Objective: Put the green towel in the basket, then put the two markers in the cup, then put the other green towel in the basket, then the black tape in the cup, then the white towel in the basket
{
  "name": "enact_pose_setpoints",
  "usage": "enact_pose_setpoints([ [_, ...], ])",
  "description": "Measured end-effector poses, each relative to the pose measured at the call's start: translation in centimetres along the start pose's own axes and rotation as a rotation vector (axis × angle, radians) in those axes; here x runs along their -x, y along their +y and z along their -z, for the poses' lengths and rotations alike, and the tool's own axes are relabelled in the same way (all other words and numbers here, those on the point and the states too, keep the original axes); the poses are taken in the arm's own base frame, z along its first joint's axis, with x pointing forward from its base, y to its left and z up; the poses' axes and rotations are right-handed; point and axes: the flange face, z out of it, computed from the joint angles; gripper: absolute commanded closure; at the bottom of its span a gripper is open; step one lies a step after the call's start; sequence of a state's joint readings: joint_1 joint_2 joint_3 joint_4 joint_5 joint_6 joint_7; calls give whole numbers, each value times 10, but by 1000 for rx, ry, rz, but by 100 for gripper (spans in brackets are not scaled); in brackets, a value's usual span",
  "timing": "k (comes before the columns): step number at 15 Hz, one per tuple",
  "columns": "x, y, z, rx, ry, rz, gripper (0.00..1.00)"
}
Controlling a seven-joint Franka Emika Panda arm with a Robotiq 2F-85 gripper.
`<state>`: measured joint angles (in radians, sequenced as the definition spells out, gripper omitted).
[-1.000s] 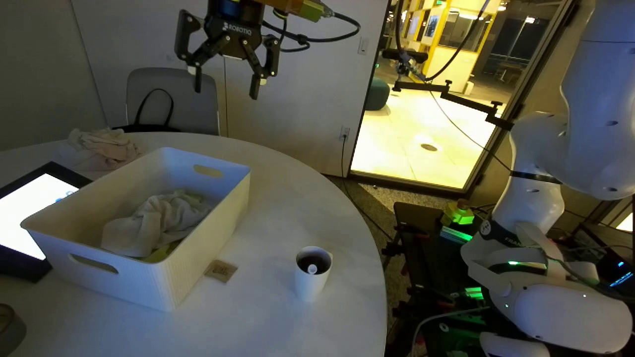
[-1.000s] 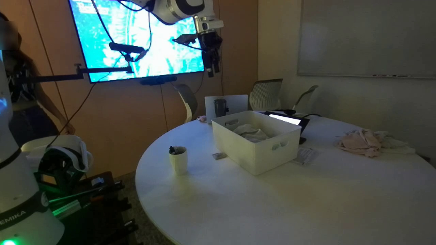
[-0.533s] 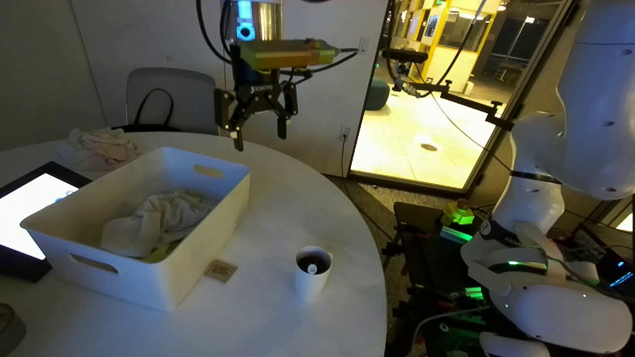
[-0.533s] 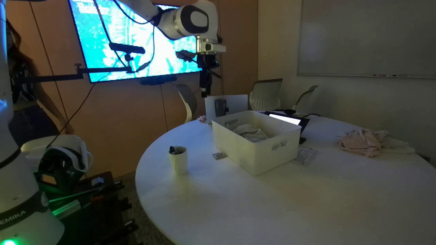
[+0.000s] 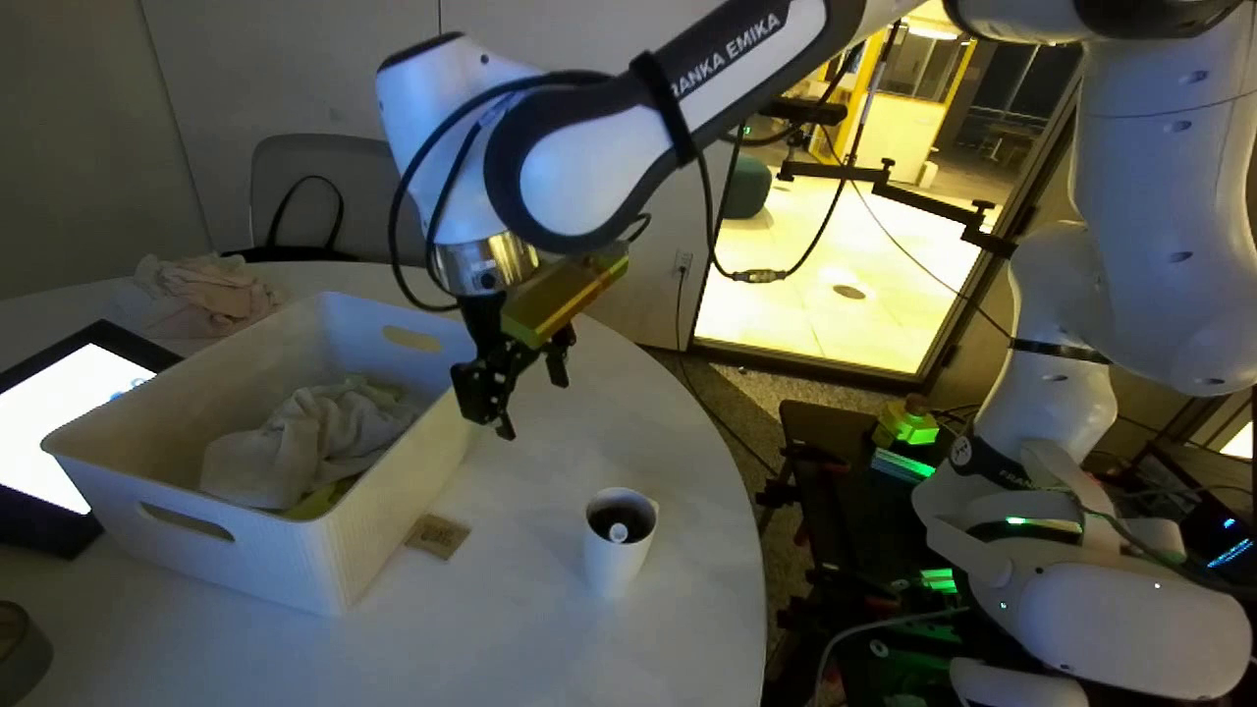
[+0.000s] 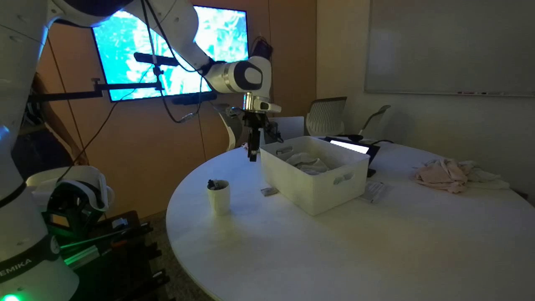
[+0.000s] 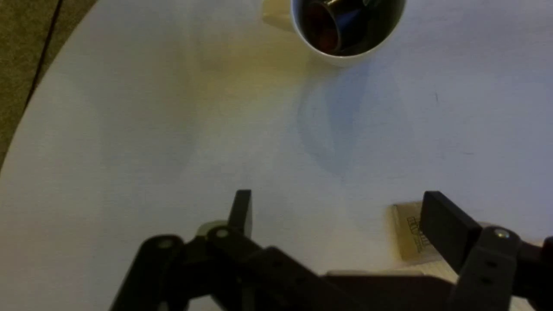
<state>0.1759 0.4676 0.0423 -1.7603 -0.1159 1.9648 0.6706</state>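
White towel [image 5: 304, 447] lies crumpled inside the basket [image 5: 260, 557]. Green cloth [image 5: 316, 503] shows at two of its edges; the number of pieces cannot be determined. The basket, pale and open-topped, stands on the worktop [image 5: 550, 648]. The cup [image 5: 614, 571], white, stands upright on the worktop, apart from the basket; its handle [image 7: 277, 14] shows in the wrist view. In an exterior view a black item [image 6: 212, 184] projects above the cup's rim; in the wrist view a dark, round-edged object [image 7: 348, 21] is seen within, not positively identified.

Pincer [image 5: 533, 405]: fingers [image 7: 447, 229] spread well apart, directed downward above the worktop, near the outer side of the basket. No contact with the basket.

A brown printed card [image 5: 438, 536] lies flat between basket and cup, just beside the former. A lit, dark-framed screen [image 5: 59, 422] stands close to the basket; a clear packet [image 6: 374, 191] lies near it. Further along the worktop, a pink cloth [image 6: 443, 175] lies bunched, with a pale cloth [image 6: 487, 179] next to it. A round grey item [image 5: 22, 656] is cut off at the margin of an exterior view. Beyond the worktop: chairs [image 6: 328, 117], a whiteboard [image 6: 451, 46], and a bright wall screen [image 6: 225, 33] partly hidden by the arm [image 6: 184, 29].
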Motion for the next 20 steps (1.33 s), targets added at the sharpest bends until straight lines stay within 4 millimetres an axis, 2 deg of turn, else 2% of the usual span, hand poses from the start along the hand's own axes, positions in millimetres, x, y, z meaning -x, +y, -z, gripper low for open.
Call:
enact_pose_setpoints([
  [3,-6,-19,-40,-5,9,98,0],
  [7,-15,-34,-72,-54,67,177,0],
  [12,-18,-52,-101,-106,138,254,0],
  [17,-6,-78,-124,-106,152,371,0],
  [20,-1,-94,-130,-105,161,429,0],
])
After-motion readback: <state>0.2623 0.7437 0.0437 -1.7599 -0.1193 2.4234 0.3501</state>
